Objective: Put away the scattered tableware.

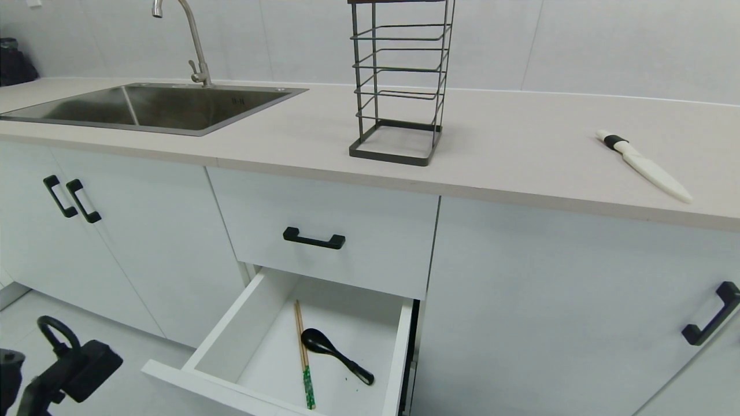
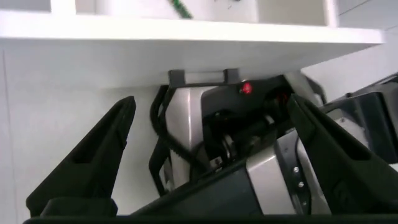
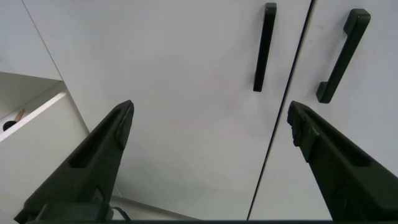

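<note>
Knife (image 1: pixel 643 165) lies well above my right fingers (image 3: pixel 93 163), spread like my left fingers (image 2: pixel 93 163); I'd rise, pinch it squarely, lower it into the drawer (image 1: pixel 228 326).

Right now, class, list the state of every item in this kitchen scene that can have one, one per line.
White lower drawer: pulled open.
White upper drawer: shut.
Black plastic spoon: lying inside the lower drawer.
Green-tipped wooden chopsticks: lying beside the spoon.
White knife: lying on the pale counter.
Dark wire rack: upright, empty.
Left gripper: open, empty.
Right gripper: open, empty.
</note>
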{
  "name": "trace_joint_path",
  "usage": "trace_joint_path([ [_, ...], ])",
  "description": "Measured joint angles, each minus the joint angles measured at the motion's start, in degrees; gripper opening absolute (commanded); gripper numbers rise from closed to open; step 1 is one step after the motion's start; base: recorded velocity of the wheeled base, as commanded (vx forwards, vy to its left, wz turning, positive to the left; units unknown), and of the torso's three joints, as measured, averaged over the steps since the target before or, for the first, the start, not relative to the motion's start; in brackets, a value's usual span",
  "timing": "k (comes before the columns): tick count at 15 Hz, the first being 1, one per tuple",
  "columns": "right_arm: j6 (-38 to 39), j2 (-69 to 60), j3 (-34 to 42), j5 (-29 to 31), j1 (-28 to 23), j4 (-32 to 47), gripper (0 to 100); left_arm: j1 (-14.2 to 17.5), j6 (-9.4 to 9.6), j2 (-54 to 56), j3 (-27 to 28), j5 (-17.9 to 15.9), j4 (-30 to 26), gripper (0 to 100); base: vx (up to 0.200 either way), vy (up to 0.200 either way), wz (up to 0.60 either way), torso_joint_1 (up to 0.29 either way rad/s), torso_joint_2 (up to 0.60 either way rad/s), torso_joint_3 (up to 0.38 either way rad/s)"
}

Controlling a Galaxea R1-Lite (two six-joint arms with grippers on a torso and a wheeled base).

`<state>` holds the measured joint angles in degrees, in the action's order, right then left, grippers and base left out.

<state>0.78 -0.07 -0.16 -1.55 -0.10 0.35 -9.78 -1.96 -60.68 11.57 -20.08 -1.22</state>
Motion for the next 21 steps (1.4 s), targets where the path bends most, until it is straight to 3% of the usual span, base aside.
trace_joint_path([
  [5, 0.0, 0.0, 0.0, -0.01, 0.0, -0.02, 100, -5.68, -0.11, -7.62, -2.17, 6.58, 4.39, 100, 0.0, 0.0, 0.0, 0.0, 0.0, 0.0],
  [9, 0.0, 0.0, -0.02, -0.04, 0.0, -0.02, 100, -7.56, 0.13, -15.56, -4.05, 9.28, 15.53, 100, 0.0, 0.0, 0.0, 0.0, 0.0, 0.0],
  [16, 0.0, 0.0, -0.02, 0.0, 0.0, 0.0, 100, -9.01, 0.13, -23.74, -4.55, 10.4, 24.59, 100, 0.0, 0.0, 0.0, 0.0, 0.0, 0.0],
  [21, -0.02, 0.0, -0.02, -0.01, -0.01, 0.0, 100, -9.01, 0.11, -29.56, -4.77, 11.76, 35.21, 100, 0.0, 0.0, 0.0, 0.0, 0.0, 0.0],
])
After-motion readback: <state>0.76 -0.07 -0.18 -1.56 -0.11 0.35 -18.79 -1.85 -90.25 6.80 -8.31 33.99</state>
